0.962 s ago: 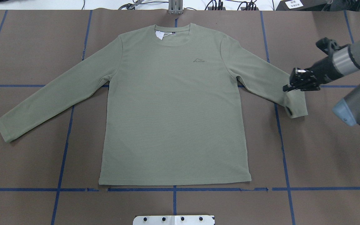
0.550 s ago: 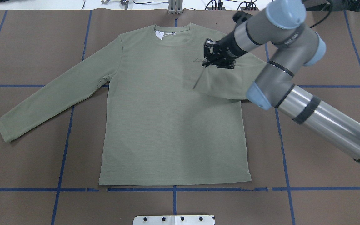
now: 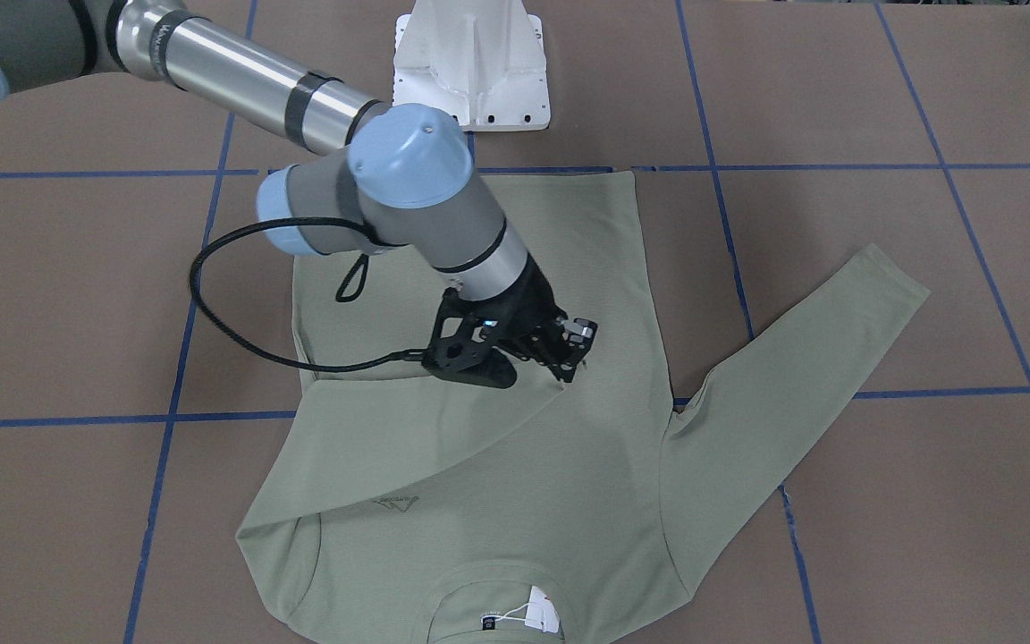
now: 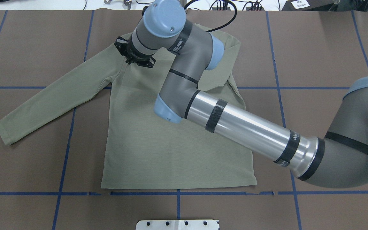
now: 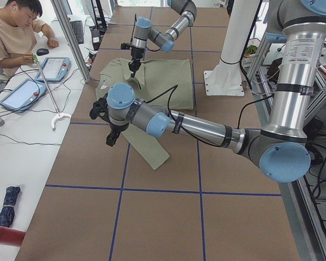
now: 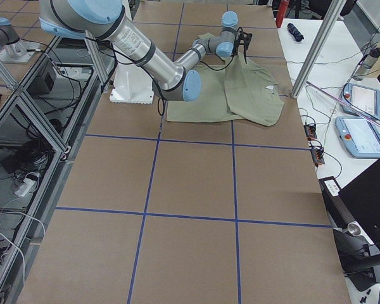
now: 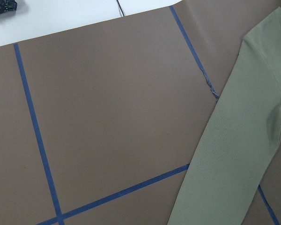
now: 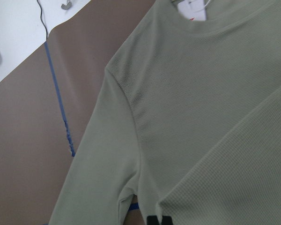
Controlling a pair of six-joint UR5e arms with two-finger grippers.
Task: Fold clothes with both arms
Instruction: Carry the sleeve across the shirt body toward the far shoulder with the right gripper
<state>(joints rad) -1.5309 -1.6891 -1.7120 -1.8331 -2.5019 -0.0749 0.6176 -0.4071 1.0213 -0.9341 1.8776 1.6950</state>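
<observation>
1. since half a second ago my right gripper [image 3: 566, 368] has dragged the right sleeve [image 3: 408, 438] on across the chest. it has gone from beside the logo [image 3: 394, 504] to the far shoulder, at 11 o'clock on the shirt [image 4: 177, 153] in the overhead view.
2. that gripper is clenched on the sleeve's cuff end, and the fabric rises well off the table to the fingertips.
3. the shirt lies on the brown table [image 4: 331, 127]. in the overhead view the collar is at 12 o'clock and the hem at 6.
4. the left sleeve [image 4: 53, 99] lies flat, stretched toward 8 o'clock.
5. the white hang tag [image 3: 540, 615] sits inside the collar, and the logo shows just beside the folded sleeve's edge.
6. my left gripper [image 5: 112, 137] hangs above the table near the left sleeve. its jaws stand wide open.
</observation>
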